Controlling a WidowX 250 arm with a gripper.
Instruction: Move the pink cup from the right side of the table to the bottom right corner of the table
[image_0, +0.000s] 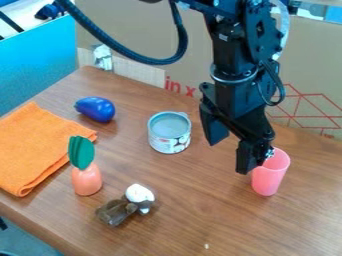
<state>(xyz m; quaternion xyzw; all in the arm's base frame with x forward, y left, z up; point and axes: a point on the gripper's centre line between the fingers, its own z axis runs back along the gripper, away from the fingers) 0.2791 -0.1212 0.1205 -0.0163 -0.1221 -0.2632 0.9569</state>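
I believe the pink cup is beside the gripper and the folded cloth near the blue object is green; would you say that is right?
Not quite: the camera view shows that the folded cloth near the blue object is orange, not green. The pink cup is indeed beside the gripper.

Wood-grain table (194, 210), foregrd.; brown cardboard panel (133, 25) w/ red line print, rear; silver tape (103, 57) nr. panel's lower L end; bright-blue partition (40, 60), L side; grey-blue floor (27, 240), lower L corner.

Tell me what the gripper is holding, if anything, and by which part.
Nothing: the gripper hangs open, and the pink cup is beside one finger.
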